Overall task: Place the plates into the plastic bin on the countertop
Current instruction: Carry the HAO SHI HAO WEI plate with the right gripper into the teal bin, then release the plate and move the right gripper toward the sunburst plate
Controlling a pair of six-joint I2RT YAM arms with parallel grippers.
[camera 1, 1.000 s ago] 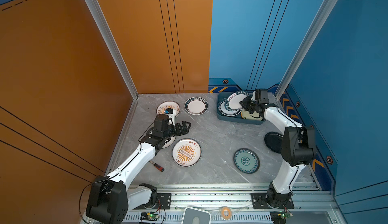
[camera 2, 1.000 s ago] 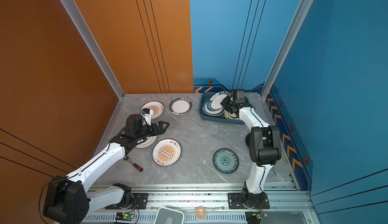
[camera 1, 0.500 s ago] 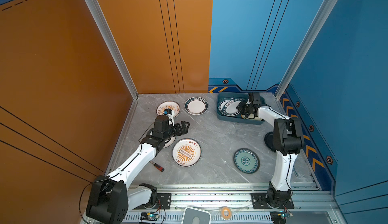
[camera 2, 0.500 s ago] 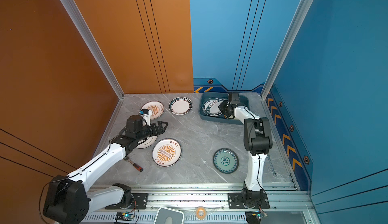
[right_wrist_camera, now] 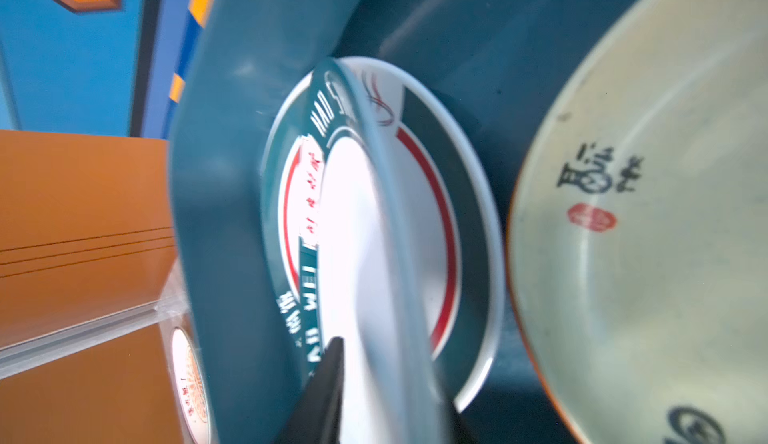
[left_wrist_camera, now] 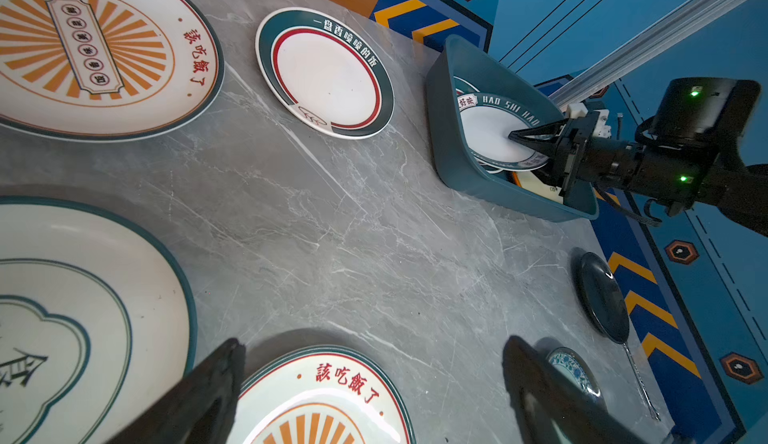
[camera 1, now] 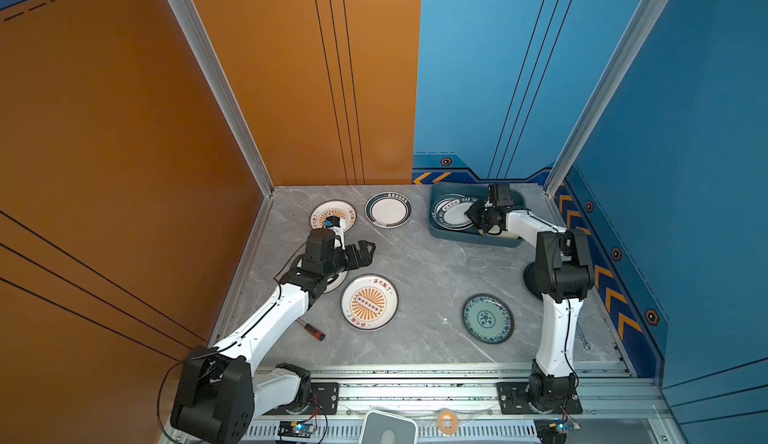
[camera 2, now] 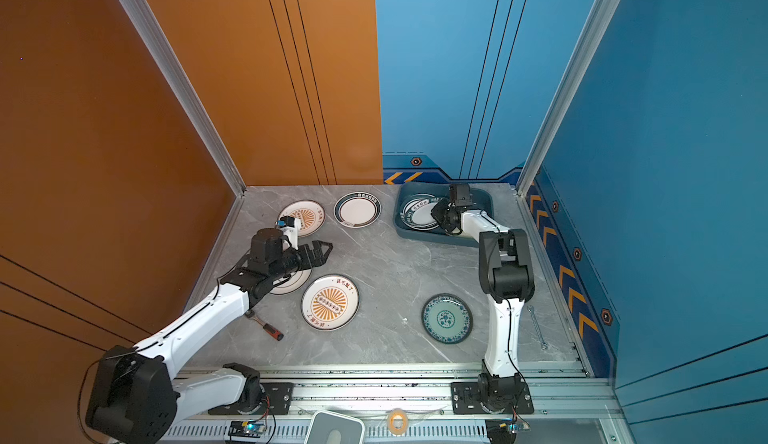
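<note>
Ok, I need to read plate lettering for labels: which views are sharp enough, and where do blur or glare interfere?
Right wrist view: the tilted plate at the lens is smeared, its white centre blown out; the cream plate's characters read. Left wrist view: the red-ringed plate's lettering crisp, only the left gripper's fingers blur. Both top views: sharp, glare on the front rail.

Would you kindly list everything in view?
countertop: one, grey, underneath.
plastic bin: one, teal, back right.
binned plates: three visible, two white, one cream.
sunburst plates: two, orange, left half.
green-rimmed plate: one, white, back centre.
teal-lined plate: one, white, under left arm.
patterned plate: one, teal, front right.
black plate: one, behind right arm.
screwdriver: one, red, front left.
wrench: one, silver, right edge.
left gripper: open, left side.
right gripper: inside bin, at plate rim.
</note>
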